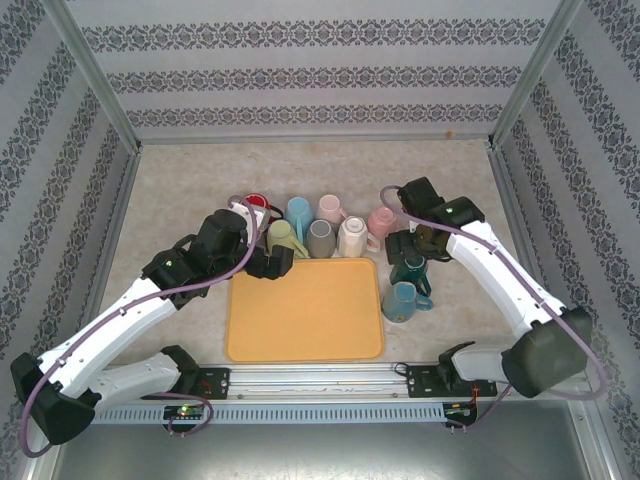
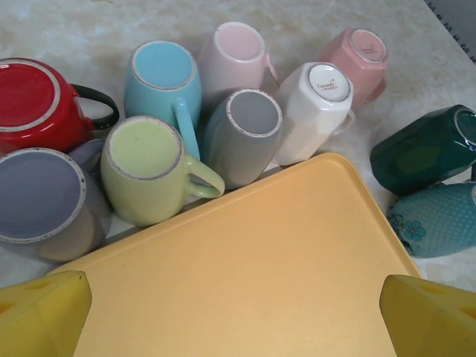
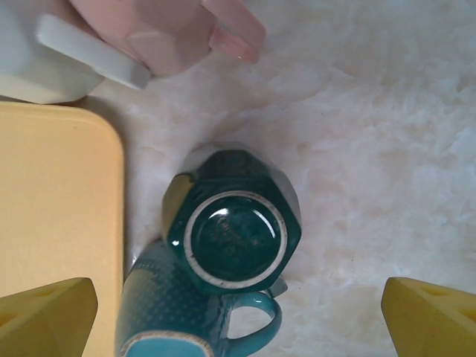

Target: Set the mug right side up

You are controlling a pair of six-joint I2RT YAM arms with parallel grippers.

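both spread-fingered: left gripper [image 2: 238, 301], right gripper [image 3: 238, 311]; from right wrist, dark green mug [image 3: 235, 236] base-up

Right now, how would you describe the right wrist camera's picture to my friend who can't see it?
A dark green mug stands upside down on the pale table, base facing the camera, below the open right claw. A teal dotted mug sits beside it, a yellow tray lies left, and a pink mug and a white mug sit top left.

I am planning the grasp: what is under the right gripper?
The dark green mug, upside down, base ring facing up, on the table. Its inside and rim are hidden.
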